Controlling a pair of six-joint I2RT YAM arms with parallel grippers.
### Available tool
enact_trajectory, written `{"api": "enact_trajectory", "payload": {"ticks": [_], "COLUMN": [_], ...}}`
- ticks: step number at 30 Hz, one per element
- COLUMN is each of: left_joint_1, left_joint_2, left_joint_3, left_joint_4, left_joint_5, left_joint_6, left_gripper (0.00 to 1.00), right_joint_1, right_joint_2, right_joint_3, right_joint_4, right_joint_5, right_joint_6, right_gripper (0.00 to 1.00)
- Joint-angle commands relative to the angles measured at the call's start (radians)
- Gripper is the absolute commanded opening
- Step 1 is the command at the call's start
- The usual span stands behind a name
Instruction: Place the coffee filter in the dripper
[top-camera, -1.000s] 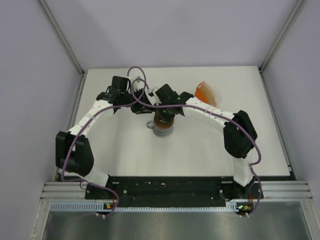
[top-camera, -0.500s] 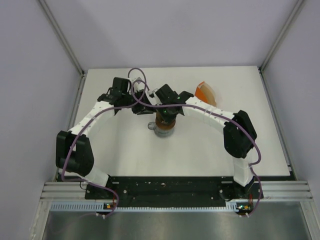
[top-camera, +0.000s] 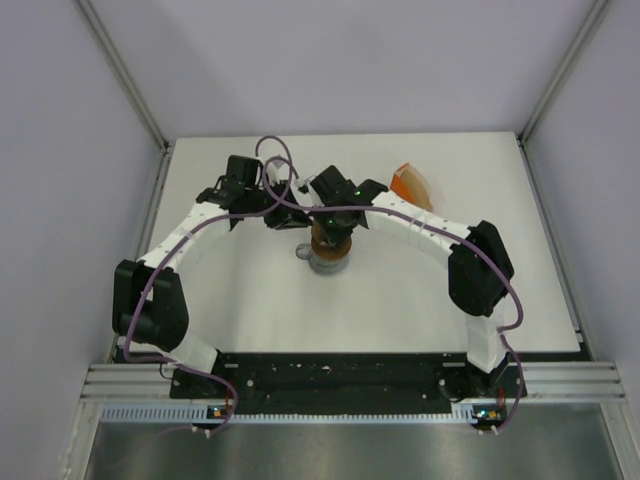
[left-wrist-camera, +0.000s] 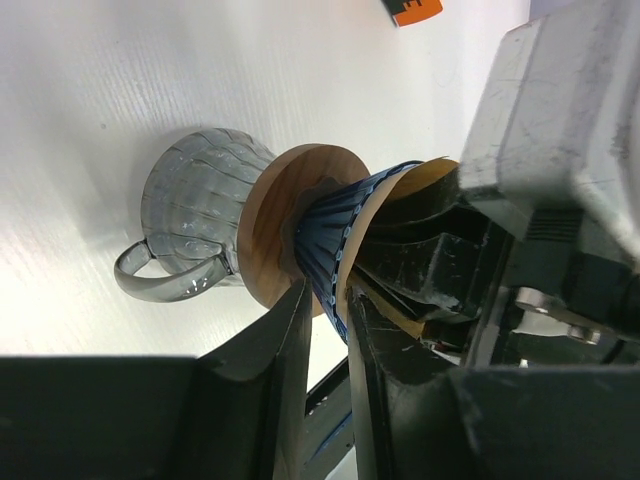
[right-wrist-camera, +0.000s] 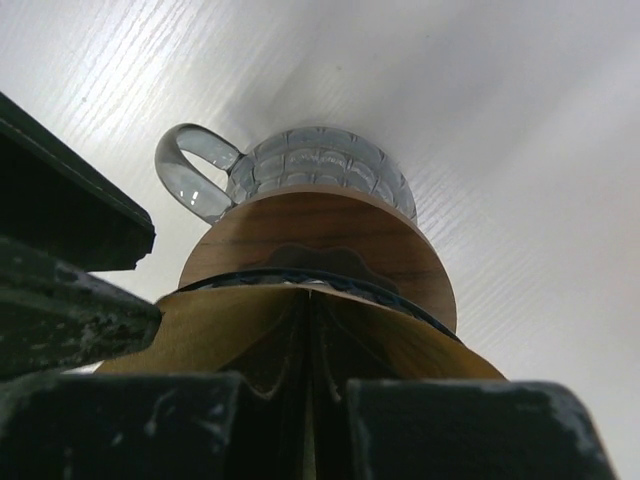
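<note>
The blue dripper (left-wrist-camera: 335, 225) sits on a flat brown ring (left-wrist-camera: 280, 215) on top of the grey handled cup (left-wrist-camera: 195, 200), at mid-table in the top view (top-camera: 323, 262). The tan coffee filter (right-wrist-camera: 200, 340) lies spread over the dripper's mouth, its edge showing in the left wrist view (left-wrist-camera: 405, 185). My right gripper (right-wrist-camera: 310, 340) is shut inside the open filter, down in the dripper. My left gripper (left-wrist-camera: 328, 300) is closing on the dripper's ribbed rim from the side. Both grippers meet over the cup in the top view, the left (top-camera: 290, 218) and the right (top-camera: 328, 222).
The orange packet of filters (top-camera: 410, 185) lies at the back right of the white table (top-camera: 420, 300); a corner of it shows in the left wrist view (left-wrist-camera: 412, 10). The cup's handle (right-wrist-camera: 185, 170) points left.
Almost nothing differs. Both grippers stay at the dripper, and the right one has shifted only very slightly.
</note>
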Motion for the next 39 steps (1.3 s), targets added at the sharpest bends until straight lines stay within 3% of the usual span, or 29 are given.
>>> {"api": "enact_trajectory", "payload": {"ticks": [1,17,26,31,39], "left_joint_1": [-0.015,-0.016,-0.016,-0.016,-0.016], "left_joint_2": [-0.018,-0.021,-0.024,-0.031,-0.038], "left_joint_3": [-0.008,0.004,0.058,0.050,0.065], "left_joint_4": [0.032,0.017,-0.020,-0.023,-0.031], "left_joint_5": [-0.020,-0.037,-0.045,-0.051,-0.051], "left_joint_6": [0.035,0.052,0.088,0.095,0.099], "left_gripper": [0.26,0.24,0.24,0.24,0.29], "right_joint_1": [0.015,0.012,-0.003,-0.049,-0.164], "right_joint_2": [-0.062,-0.133,-0.229,-0.303,-0.409], "right_joint_3": [0.078,0.093,0.128,0.118,0.018], "right_joint_4": [0.007,-0.007,-0.007,0.003,0.036], "right_joint_5": [0.042,0.082,0.011,-0.076,-0.070], "right_joint_6": [0.000,-0.015,-0.017,-0.002,0.014], "right_gripper": [0.00,0.00,0.00,0.00,0.00]}}
